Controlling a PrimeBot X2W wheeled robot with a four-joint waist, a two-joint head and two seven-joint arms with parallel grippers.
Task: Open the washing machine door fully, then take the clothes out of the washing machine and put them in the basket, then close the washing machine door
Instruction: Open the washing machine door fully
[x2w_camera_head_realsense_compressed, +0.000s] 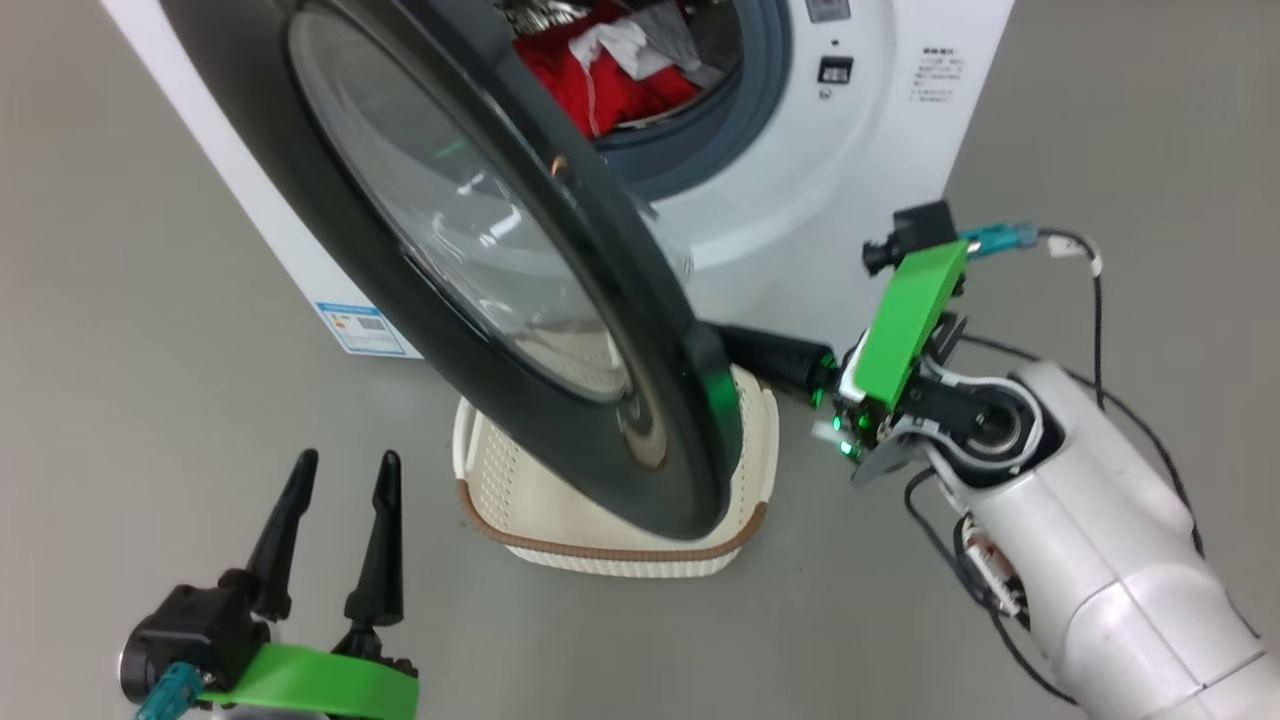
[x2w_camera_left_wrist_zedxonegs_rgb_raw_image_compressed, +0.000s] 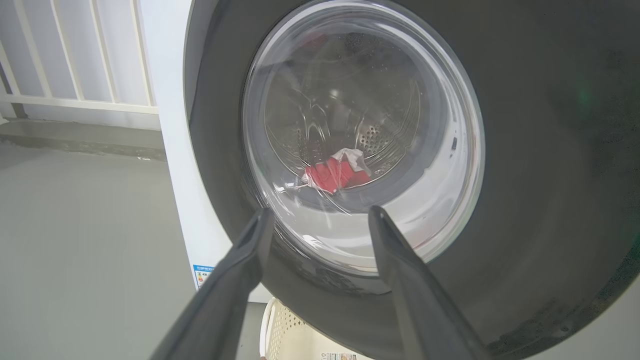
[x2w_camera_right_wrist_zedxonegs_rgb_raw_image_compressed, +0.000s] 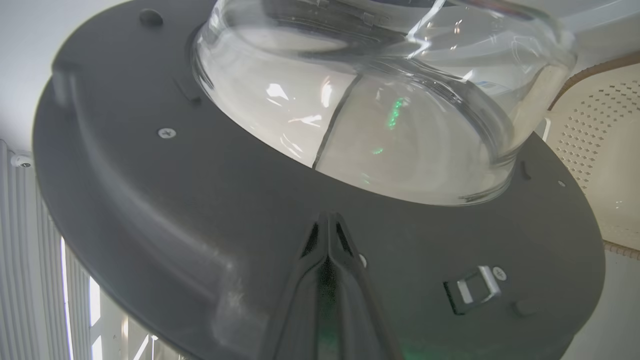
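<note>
The washing machine (x2w_camera_head_realsense_compressed: 860, 150) stands at the top of the head view with its door (x2w_camera_head_realsense_compressed: 690, 420) swung partly out. Red and white clothes (x2w_camera_head_realsense_compressed: 600, 80) lie in the drum, and they show through the door glass as clothes (x2w_camera_left_wrist_zedxonegs_rgb_raw_image_compressed: 335, 172) in the left wrist view. The cream basket (x2w_camera_head_realsense_compressed: 500, 470) sits on the floor under the door's lower edge. My right gripper (x2w_camera_head_realsense_compressed: 740, 350) is shut and reaches behind the door's rim; its shut tip (x2w_camera_right_wrist_zedxonegs_rgb_raw_image_compressed: 327, 217) rests against the door's dark inner face (x2w_camera_right_wrist_zedxonegs_rgb_raw_image_compressed: 150, 210), below the glass bowl. My left gripper (x2w_camera_head_realsense_compressed: 340, 470) is open and holds nothing, facing the door's outer side (x2w_camera_left_wrist_zedxonegs_rgb_raw_image_compressed: 550, 150).
Grey floor (x2w_camera_head_realsense_compressed: 150, 300) surrounds the machine. A white railing (x2w_camera_left_wrist_zedxonegs_rgb_raw_image_compressed: 75, 60) stands to the left of the machine in the left wrist view. My right forearm (x2w_camera_head_realsense_compressed: 1100, 560) with loose black cables fills the lower right. The basket's wall (x2w_camera_right_wrist_zedxonegs_rgb_raw_image_compressed: 600, 150) lies close to the door's bowl.
</note>
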